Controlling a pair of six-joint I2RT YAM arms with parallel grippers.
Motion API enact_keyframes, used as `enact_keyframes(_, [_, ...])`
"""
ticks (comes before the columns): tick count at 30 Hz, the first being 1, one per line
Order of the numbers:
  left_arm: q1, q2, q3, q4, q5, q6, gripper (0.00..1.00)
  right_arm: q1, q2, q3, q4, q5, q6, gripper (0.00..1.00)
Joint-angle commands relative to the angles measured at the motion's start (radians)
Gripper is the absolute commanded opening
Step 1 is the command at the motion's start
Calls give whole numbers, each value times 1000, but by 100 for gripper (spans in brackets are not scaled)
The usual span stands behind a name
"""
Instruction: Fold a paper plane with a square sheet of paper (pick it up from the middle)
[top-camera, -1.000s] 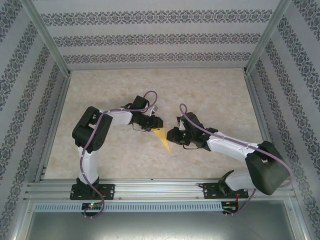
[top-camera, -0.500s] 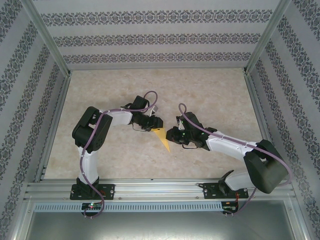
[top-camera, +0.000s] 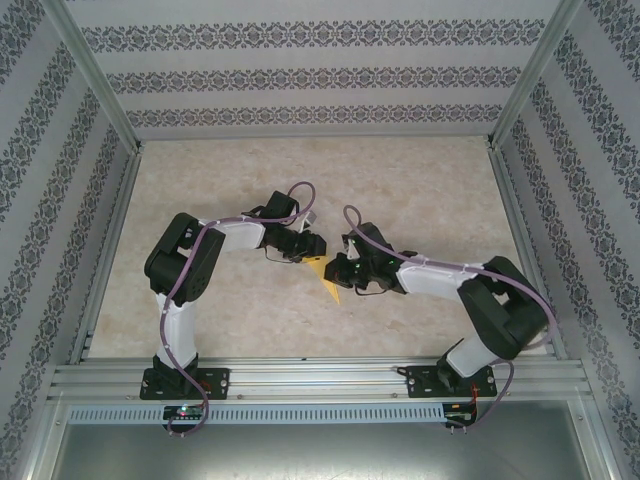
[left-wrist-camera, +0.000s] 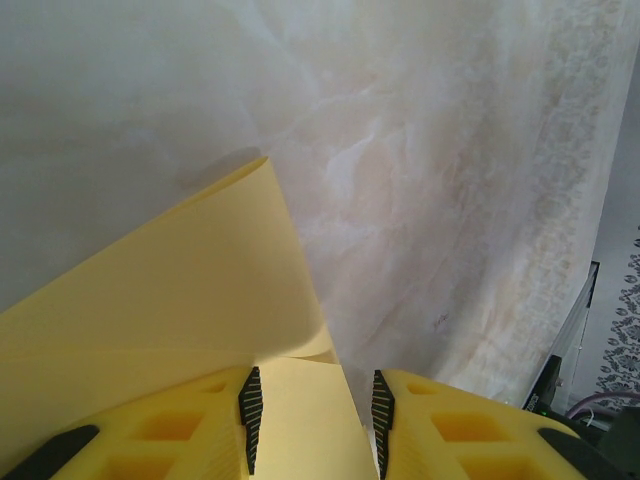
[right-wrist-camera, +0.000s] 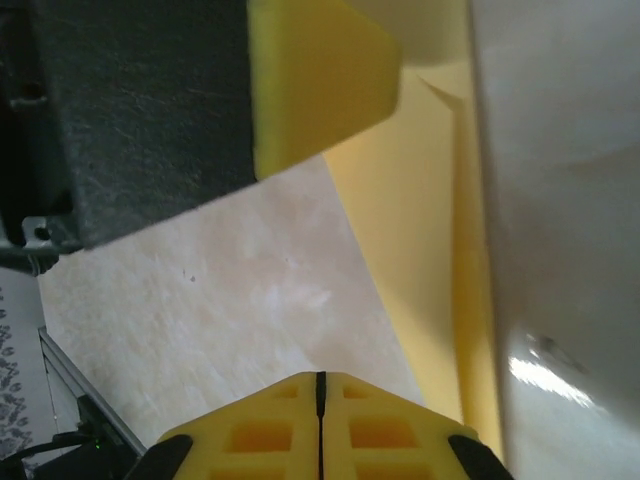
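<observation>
Left claw (left-wrist-camera: 313, 410) stands partly parted, its two black pads (left-wrist-camera: 250, 405) apart, with a yellow flap of the paper plane (top-camera: 326, 280) lying between them. A sliver of gap shows beside the right-hand pad, so nothing is pinched. Right claw (right-wrist-camera: 320, 385) is clenched, its yellow fingers pressed together along one seam with nothing between them, just beside the paper's long edge. From above, the plane is a narrow pointed triangle on the marbled tabletop (top-camera: 420, 180) between the two arms, wide end under the left claw, tip toward the near edge. One flap curls upward in the left wrist view.
</observation>
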Motion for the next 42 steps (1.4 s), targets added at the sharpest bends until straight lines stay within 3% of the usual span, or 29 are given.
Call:
enact_keyframes(1, [-2,89,-33,-67,-149,50,38,11,38,15,101,-9,40,7])
enact_keyframes(6, [-2,94,-32,-57,-140,39,38,-6,156,33,104,-47,24,8])
enact_keyframes(13, [-2,94,-33,-74,-170,35,38,-10,226,-107,137,-62,19,9])
enact_keyframes(19, [-2,99,-37,-93,-219,25,37,-4,169,-273,269,-105,56,13])
enact_keyframes(26, [-1,105,-36,-101,-234,18,36,13,19,-353,150,-53,37,15])
enact_keyframes(34, [-2,79,-51,-73,-199,17,37,39,-231,-266,-174,61,-23,17])
enact_keyframes(38, [-3,69,-58,-63,-189,14,37,39,-269,-189,-153,96,-12,19])
enact_keyframes(42, [-4,63,-61,-51,-170,6,38,38,-155,-97,-64,48,11,19])
